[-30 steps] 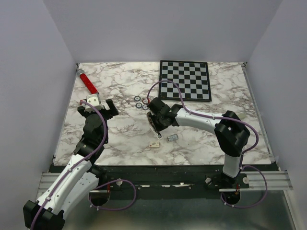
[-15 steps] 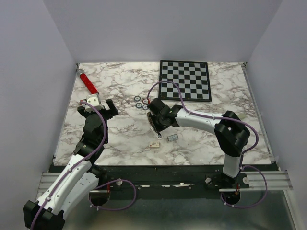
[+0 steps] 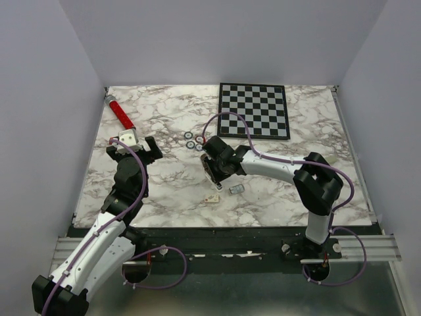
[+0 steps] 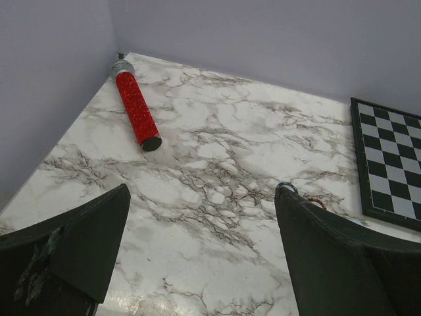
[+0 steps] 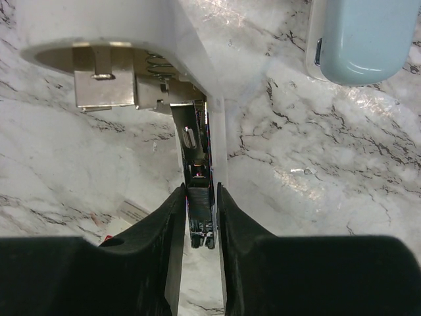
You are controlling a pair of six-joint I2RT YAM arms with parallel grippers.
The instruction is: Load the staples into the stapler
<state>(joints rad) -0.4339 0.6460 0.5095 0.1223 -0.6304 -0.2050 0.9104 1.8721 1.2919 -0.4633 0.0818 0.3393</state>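
Hardly anything has moved in the last second: at most the right end effector (image 5: 199,192) nudges slightly left, and the objects stay put. All sits on the bench (image 3: 164,191). Over its left side the left end effector (image 4: 202,197) hangs released, fingers wide apart, well apart from the work, probably parked to keep out of the way. Mid-bench, the right end effector tips down and is clenched on the stapler (image 5: 197,141), pinching its thin metal rail and white edge, likely to pin the opened body so the channel is exposed for loading. Its blue top (image 5: 358,39) shows at the upper right of the right wrist view. The staples (image 3: 236,189) lie loose on the bench, just right of the stapler and near the cream box (image 3: 212,198); by my read they are not yet picked up. Hard to make out: from above, the right end effector covers most of the stapler; the blue top's join is cut off at the frame edge; whether a strip already sits in the channel, cannot tell.
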